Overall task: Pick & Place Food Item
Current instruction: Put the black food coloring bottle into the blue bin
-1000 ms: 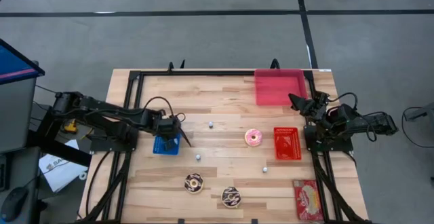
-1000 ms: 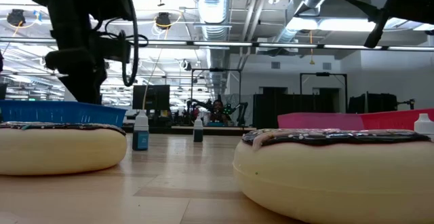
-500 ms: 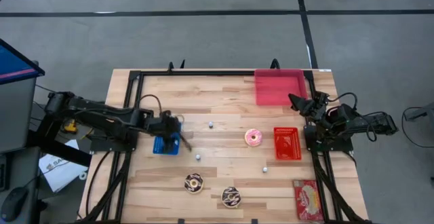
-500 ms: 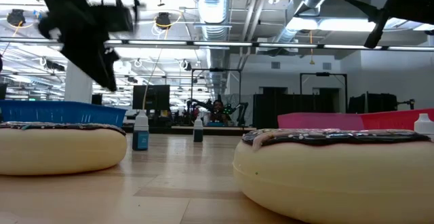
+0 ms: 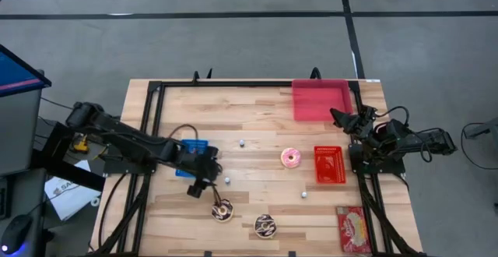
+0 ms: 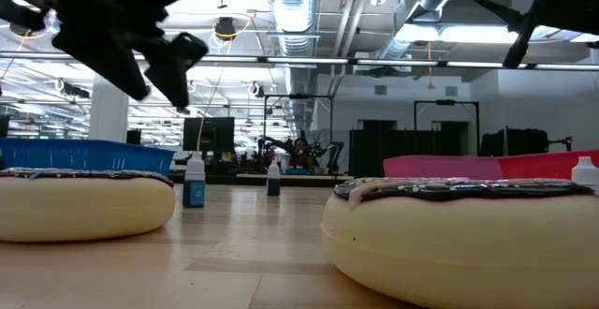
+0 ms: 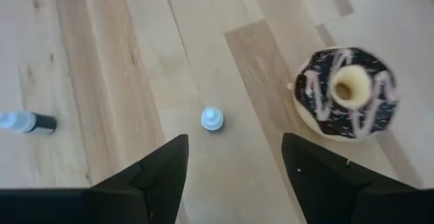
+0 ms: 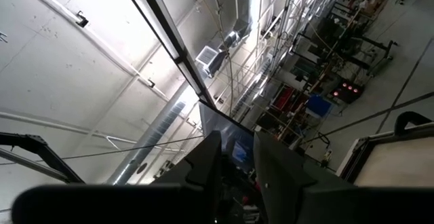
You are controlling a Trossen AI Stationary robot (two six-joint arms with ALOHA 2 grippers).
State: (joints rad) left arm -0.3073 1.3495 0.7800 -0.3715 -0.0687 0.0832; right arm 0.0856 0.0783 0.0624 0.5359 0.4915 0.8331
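My left gripper (image 5: 205, 188) hangs open over the table just near of the blue basket (image 5: 198, 146), tilted down toward a chocolate donut with white drizzle (image 5: 222, 209). Its wrist view shows that donut (image 7: 346, 102) beyond its spread fingers and a small upright bottle (image 7: 211, 119) ahead of the gap. The low view shows it (image 6: 161, 98) high at the left. A second chocolate donut (image 5: 265, 226) and a pink donut (image 5: 291, 158) lie flat on the wood. My right gripper (image 5: 341, 117) waits at the right edge, pointing up, its fingers a narrow gap apart (image 8: 237, 159).
A red basket (image 5: 329, 164) and a pink tray (image 5: 320, 100) sit at the right, with a snack packet (image 5: 355, 230) at the near right corner. Small bottles (image 5: 242, 142) (image 5: 303, 194) stand scattered mid-table. A black frame (image 5: 156, 86) rims the table.
My left gripper has left the blue basket, moving toward the table's near edge and the drizzled chocolate donut. It has risen a little, rolled about its own line and opened its fingers wide.
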